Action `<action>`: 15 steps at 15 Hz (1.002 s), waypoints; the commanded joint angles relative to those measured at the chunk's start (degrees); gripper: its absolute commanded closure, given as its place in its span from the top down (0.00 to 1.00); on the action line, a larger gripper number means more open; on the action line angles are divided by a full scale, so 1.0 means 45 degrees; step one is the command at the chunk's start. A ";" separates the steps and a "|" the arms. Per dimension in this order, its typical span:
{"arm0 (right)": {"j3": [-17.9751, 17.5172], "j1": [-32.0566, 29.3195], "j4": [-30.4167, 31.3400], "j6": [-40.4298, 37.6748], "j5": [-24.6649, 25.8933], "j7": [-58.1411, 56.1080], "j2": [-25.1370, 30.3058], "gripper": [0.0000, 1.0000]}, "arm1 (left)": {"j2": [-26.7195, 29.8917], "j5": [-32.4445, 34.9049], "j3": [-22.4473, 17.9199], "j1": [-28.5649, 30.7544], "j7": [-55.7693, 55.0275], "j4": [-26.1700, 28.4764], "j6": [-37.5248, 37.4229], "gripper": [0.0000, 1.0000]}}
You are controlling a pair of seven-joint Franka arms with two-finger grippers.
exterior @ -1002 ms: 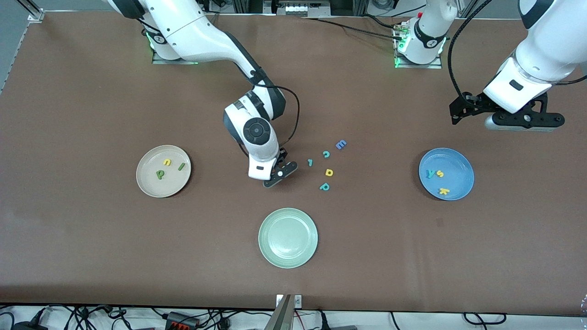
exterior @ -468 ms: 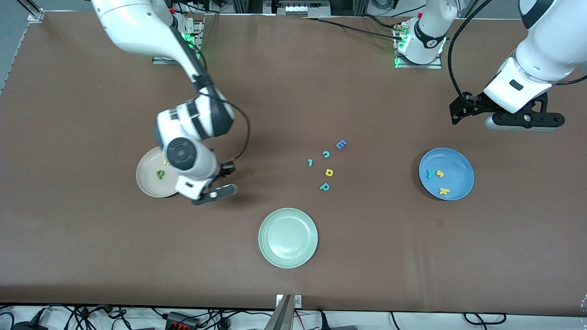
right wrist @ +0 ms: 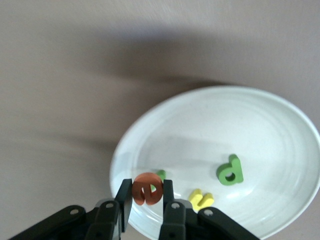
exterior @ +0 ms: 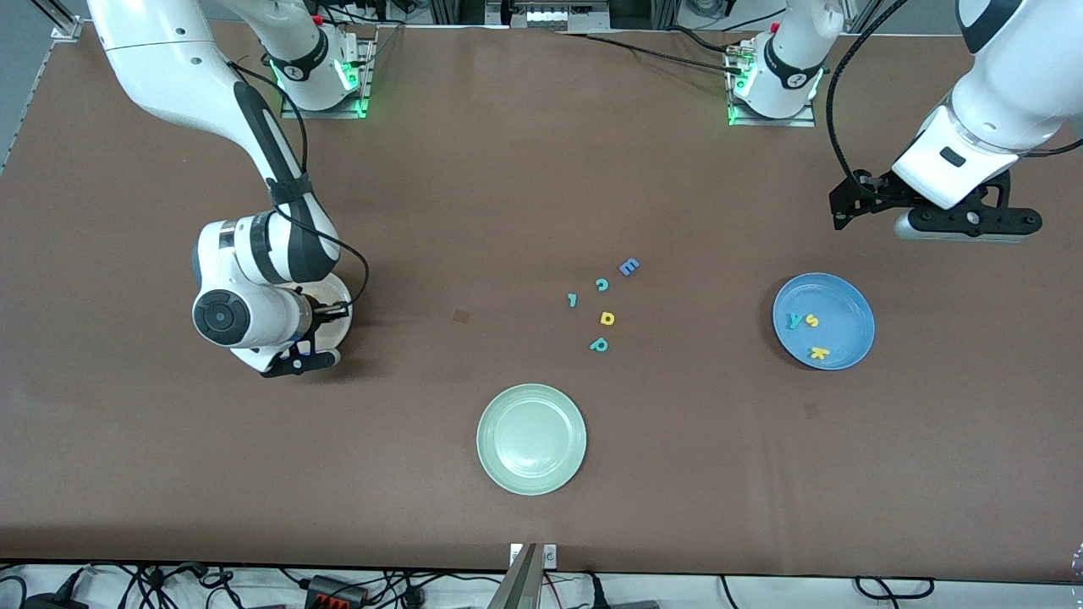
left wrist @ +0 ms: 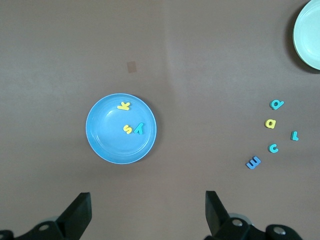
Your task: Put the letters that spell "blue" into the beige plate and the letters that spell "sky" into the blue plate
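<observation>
Right arm has swung from the loose letters mid-table over to the beige plate at its own end of the table — a second ago it was down beside that cluster, now the right gripper hangs over the plate's rim with the orange e pinched between its nearly closed fingers. Left arm unchanged and waiting: left gripper spread wide, holding nothing, up above the table near the blue plate.

Largest first: beige plate is round, plain cream, mostly hidden under the right wrist in the front view; the wrist view shows the dark green d, the yellow u and a sliver of the green l already lying in it. Blue plate holds the teal y, yellow s and yellow k — "sky" looks done. Pale green plate sits nearest the camera with nothing in it. Leftover letters (blue E, teal ones, a yellow one) stay mid-table, not needed.

Handling, as a guess: the e is tiny foam — very light, soft, squashes under grip, may cling to a pad on release. It is held across its round body, standing on edge; that looks secure enough. A low drop onto the plate should be harmless.
</observation>
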State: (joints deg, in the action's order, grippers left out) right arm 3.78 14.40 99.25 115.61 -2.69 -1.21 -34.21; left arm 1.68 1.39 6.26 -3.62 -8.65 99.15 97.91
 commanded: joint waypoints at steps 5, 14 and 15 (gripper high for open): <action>0.0001 -0.1208 0.1069 0.0676 0.0071 -0.1645 0.0377 0.17 | -0.0177 -0.0114 0.0073 0.0043 -0.0089 -0.0355 -0.0176 1.00; -0.0038 -0.1013 0.0758 0.1069 -0.0144 -0.1392 0.0141 1.00 | -0.0177 -0.0114 0.0073 0.0043 -0.0089 -0.0355 -0.0196 1.00; -0.0038 -0.1032 0.0505 0.0951 -0.0164 -0.1411 0.0258 1.00 | -0.0177 -0.0114 0.0073 0.0043 -0.0089 -0.0355 -0.0196 1.00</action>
State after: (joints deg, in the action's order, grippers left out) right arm 3.77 9.86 102.47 120.20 -2.74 -7.56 -34.09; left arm 1.67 1.39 6.26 -3.62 -8.65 99.16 97.91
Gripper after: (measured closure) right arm 0.586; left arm 0.000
